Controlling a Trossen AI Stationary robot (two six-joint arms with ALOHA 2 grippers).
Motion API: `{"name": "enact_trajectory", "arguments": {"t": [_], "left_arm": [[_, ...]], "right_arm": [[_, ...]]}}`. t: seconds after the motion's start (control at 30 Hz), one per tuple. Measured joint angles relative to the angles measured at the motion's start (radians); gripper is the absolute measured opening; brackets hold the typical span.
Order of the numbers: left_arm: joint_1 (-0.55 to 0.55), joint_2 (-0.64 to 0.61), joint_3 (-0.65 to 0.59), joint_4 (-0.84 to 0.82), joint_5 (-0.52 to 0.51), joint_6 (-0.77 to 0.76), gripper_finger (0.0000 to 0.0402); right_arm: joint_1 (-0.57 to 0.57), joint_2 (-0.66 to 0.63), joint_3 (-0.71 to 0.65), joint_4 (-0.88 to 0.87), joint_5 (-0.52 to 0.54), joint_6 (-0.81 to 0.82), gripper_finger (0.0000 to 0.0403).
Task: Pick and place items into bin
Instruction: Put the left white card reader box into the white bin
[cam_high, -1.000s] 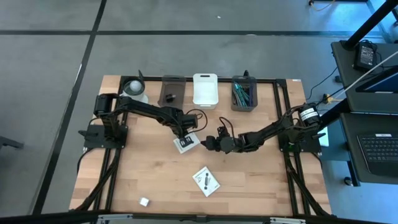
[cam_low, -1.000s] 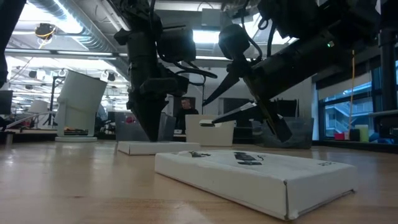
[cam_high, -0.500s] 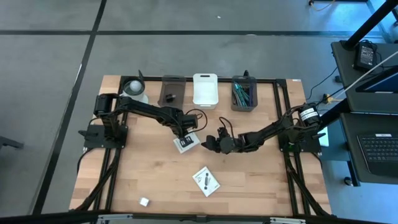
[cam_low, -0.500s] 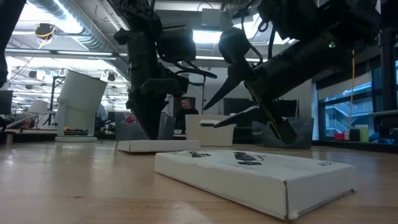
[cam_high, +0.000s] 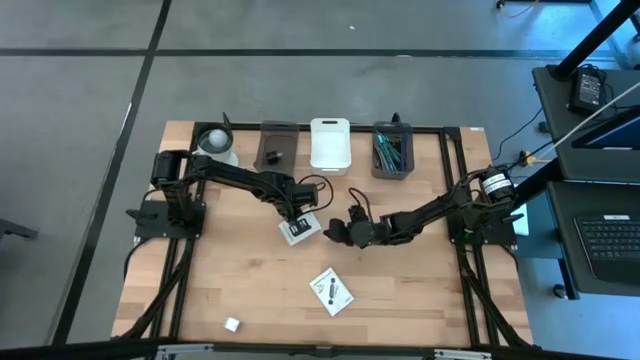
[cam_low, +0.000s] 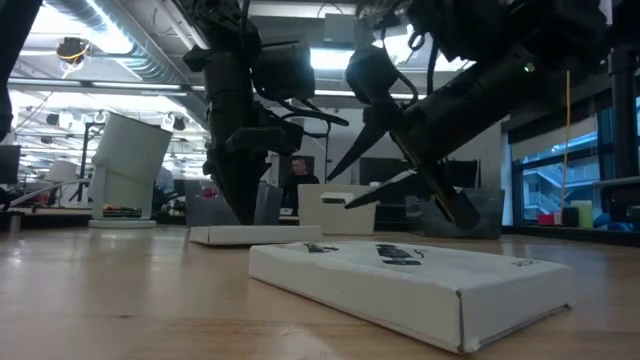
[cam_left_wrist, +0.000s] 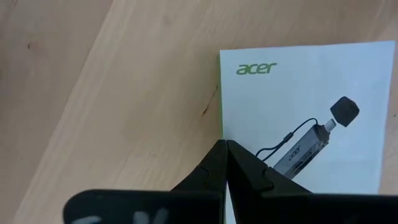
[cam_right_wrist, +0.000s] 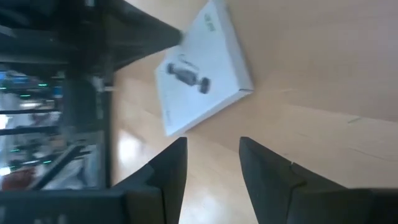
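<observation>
- Left jaws (cam_high: 296, 221) set at the centre of the high view, tips pressed together in the left wrist view, down on the edge of the upper white packet (cam_high: 298, 229); nothing pinched between them.
- Same packet (cam_left_wrist: 305, 118) printed with "acer" and a black stick-shaped device in the left wrist view, lying flat on the tabletop (cam_high: 240, 270).
- Right jaws (cam_high: 334, 232) placed just right of that packet in the high view, spread apart with a clear gap and holding nothing; bare wood visible between the fingers (cam_right_wrist: 168, 174) in the right wrist view.
- Right jaws raised off the tabletop in the low view, tips angled down toward the far packet (cam_low: 255, 236).
- Second white packet (cam_high: 332, 290) found lower centre in the high view, well apart from both arms; large in the low view's foreground (cam_low: 410, 285).
- Tiny white cube (cam_high: 232, 324) at the lower left of the high view, near the tabletop's front edge.
- Three bins lined along the upper edge of the high view: a dark one (cam_high: 276, 147) with a small dark item inside, a white one (cam_high: 329, 145) in the middle, a dark one (cam_high: 391, 150) holding teal and grey ties (cam_high: 388, 152).
- White cylinder (cam_high: 214, 142) at the upper left, beside the dark bin.
</observation>
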Motion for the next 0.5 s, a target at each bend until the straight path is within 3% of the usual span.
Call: {"name": "enact_trajectory", "arguments": {"t": [0.23, 0.5], "left_arm": [[0.0, 0.0, 0.0, 0.004, 0.0, 0.0, 0.0003], [0.0, 0.0, 0.0, 0.005, 0.001, 0.0, 0.0003]], "right_arm": [[-0.029, 0.017, 0.107, -0.237, 0.0, -0.003, 0.0151], [-0.053, 0.126, 0.135, -0.151, -0.062, 0.025, 0.0171]]}}
